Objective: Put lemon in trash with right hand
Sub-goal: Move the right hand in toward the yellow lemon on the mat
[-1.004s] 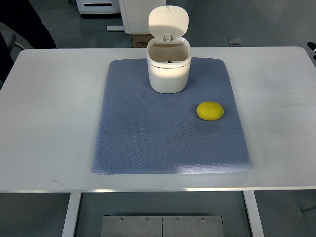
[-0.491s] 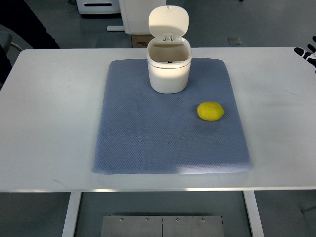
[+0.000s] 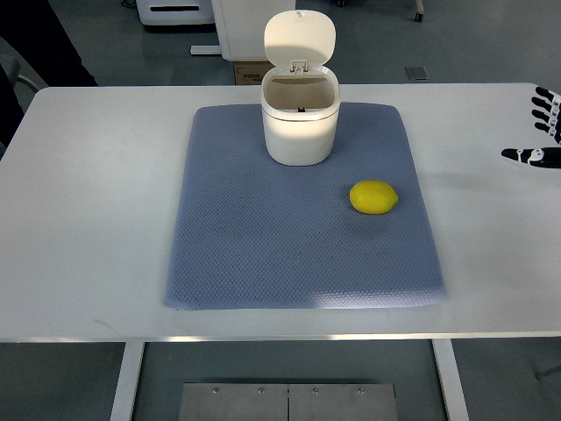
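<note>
Looking steeply down from the robot's side, the camera showed a wide white rectangular table (image 3: 96, 219) with a blue-grey textured fabric mat (image 3: 263, 237) spread flat across its middle. A small yellow oval lemon (image 3: 374, 197) lay on the right half of the mat, resting alone on the fabric and touching nothing else. Farther back on the mat stood a white round plastic trash bin (image 3: 299, 123), upright, with its hinged flip lid (image 3: 299, 39) tipped open and standing up behind the mouth. The lemon sat near the bin, in front of it and to its right, with bare mat between them.

The right hand (image 3: 542, 132), black and white with jointed fingers (image 3: 545, 107), reached in at the picture's right edge over the bare tabletop. Only part of it showed. Its fingers were spread apart and its thumb stuck out toward the mat, grasping nothing. It was well apart from the lemon, off to the lemon's right and beyond the mat's edge.

A dark shape, possibly a person's clothing (image 3: 39, 44), filled the far left corner beyond the table.
</note>
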